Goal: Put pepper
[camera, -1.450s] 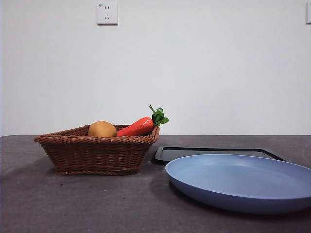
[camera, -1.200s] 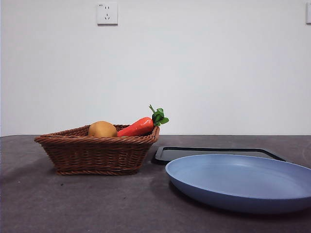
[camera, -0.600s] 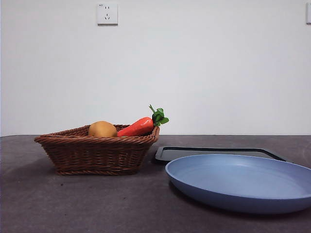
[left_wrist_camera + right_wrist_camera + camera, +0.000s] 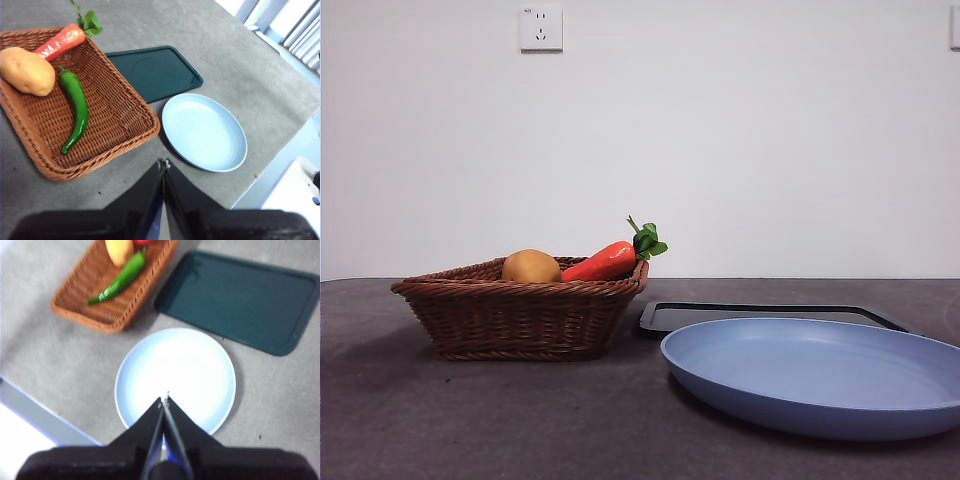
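Observation:
The long green pepper lies in the brown wicker basket beside a yellow-brown potato and a red-orange carrot. It also shows in the right wrist view. In the front view the basket hides it. The blue plate lies to the right of the basket, empty. My left gripper is shut and empty, high above the table near the basket's edge. My right gripper is shut and empty, high above the blue plate.
A dark green flat tray lies behind the plate, next to the basket; it also shows in the left wrist view and the right wrist view. The table's edge runs close by the plate.

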